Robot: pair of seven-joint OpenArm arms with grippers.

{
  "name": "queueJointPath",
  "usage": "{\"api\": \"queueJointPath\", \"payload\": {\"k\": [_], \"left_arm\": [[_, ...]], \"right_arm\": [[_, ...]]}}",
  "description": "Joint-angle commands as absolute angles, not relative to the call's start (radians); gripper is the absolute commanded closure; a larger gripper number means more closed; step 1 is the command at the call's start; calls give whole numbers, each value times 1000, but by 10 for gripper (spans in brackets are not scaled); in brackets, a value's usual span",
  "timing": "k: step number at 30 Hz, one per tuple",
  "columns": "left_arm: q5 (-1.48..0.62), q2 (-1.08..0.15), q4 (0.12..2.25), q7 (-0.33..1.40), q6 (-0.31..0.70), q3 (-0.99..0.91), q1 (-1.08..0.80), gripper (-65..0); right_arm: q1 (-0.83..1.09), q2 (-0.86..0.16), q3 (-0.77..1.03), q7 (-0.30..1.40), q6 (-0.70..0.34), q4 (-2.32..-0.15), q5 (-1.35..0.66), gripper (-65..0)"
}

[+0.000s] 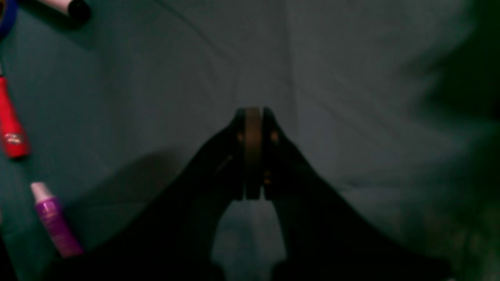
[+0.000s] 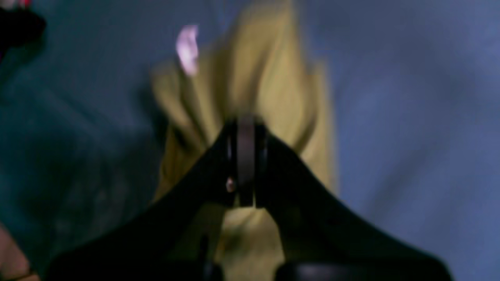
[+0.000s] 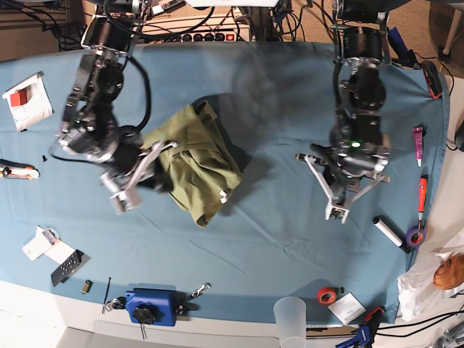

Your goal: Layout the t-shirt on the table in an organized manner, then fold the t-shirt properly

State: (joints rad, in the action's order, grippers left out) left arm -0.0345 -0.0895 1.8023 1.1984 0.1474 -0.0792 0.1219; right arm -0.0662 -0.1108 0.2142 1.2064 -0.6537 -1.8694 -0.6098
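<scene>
The olive-green t-shirt (image 3: 199, 167) lies bunched in a heap left of the middle of the teal table (image 3: 275, 239). My right gripper (image 3: 161, 161) is at the heap's left edge. In the right wrist view its jaws (image 2: 246, 121) are shut, and blurred folds of the t-shirt (image 2: 273, 70) run out from the tips, with a white tag (image 2: 187, 48) showing. My left gripper (image 3: 337, 209) hangs over bare cloth well to the right of the shirt. In its own wrist view the left gripper (image 1: 253, 113) is shut with nothing in it.
Near the left gripper lie a red marker (image 1: 11, 128), a purple tube (image 1: 54, 220) and a black-capped white tube (image 1: 70, 6). The front edge holds a blue tool (image 3: 152, 304), a plastic cup (image 3: 290, 315) and red tape (image 3: 328, 295). Papers (image 3: 27, 101) sit far left.
</scene>
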Motion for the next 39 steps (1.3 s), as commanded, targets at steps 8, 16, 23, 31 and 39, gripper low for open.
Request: {"api": "queueJointPath", "payload": {"k": [8, 16, 23, 31, 39], "left_arm": [[-169, -256, 1953, 1188, 158, -116, 28, 0], [-247, -333, 2106, 1185, 155, -155, -175, 0], [-376, -333, 2148, 1186, 188, -317, -363, 0], [-514, -333, 2148, 1186, 239, -503, -568, 0], [-590, -332, 2147, 1182, 316, -532, -803, 0]], "right_arm": [[53, -116, 386, 1245, -657, -2018, -643, 0], [274, -117, 537, 1327, -657, -2207, -722, 0], [512, -116, 578, 1395, -657, -2287, -793, 0], [707, -116, 578, 1396, -657, -2287, -793, 0], [864, -117, 577, 1396, -658, -2273, -792, 0]]}}
